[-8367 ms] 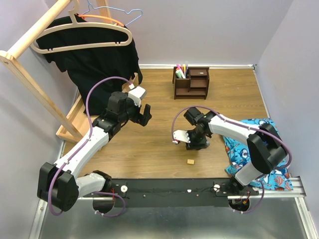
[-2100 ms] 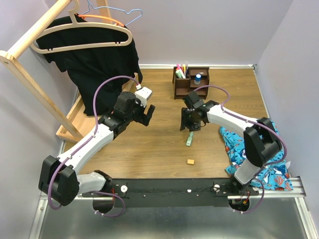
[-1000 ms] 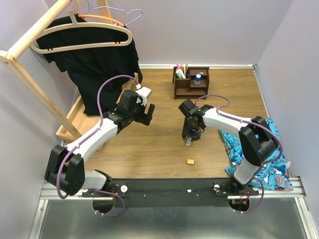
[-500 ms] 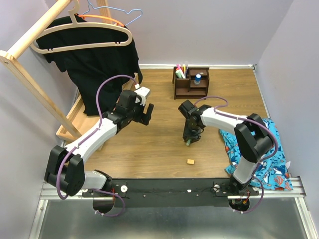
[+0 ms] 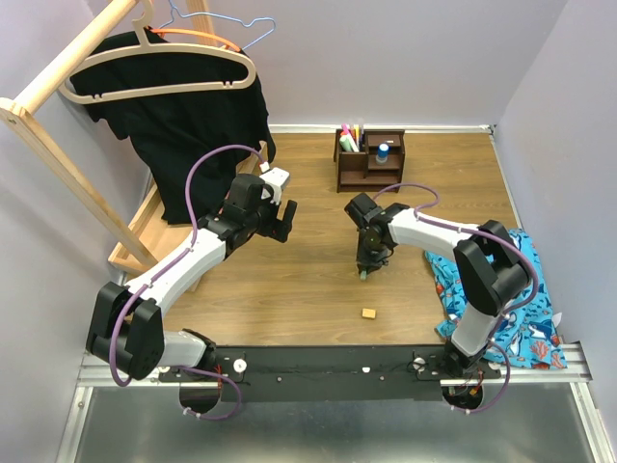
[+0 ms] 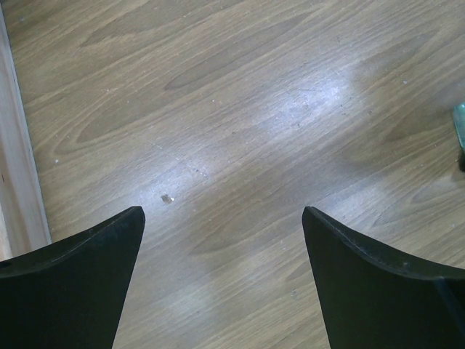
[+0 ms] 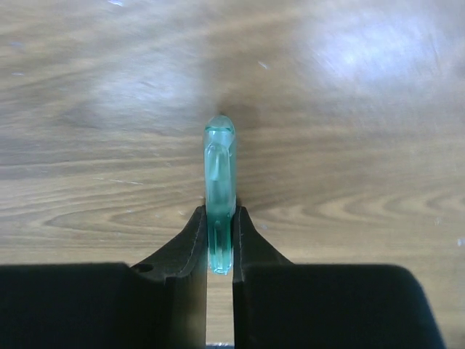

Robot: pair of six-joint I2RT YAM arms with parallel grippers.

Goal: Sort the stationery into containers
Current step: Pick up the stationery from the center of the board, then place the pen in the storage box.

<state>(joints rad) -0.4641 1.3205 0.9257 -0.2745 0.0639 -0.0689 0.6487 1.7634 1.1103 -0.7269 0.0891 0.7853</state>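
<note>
Top camera overlooks the whole table (image 5: 289, 289); both wrist cameras face it closely, perhaps sharing the highlighter (image 7: 219, 182).

One organizer (image 5: 370, 160), one green highlighter (image 7: 219, 185), one eraser (image 5: 368, 313), one blue-capped tube (image 5: 383, 152), one cloth (image 5: 538, 338).

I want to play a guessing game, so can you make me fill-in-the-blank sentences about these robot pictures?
The right gripper is pinching a ____ highlighter.
The jaws of the left gripper stand wide ____.
The tube in the organizer has a ____ cap.
Missing words: green, open, blue.
</note>
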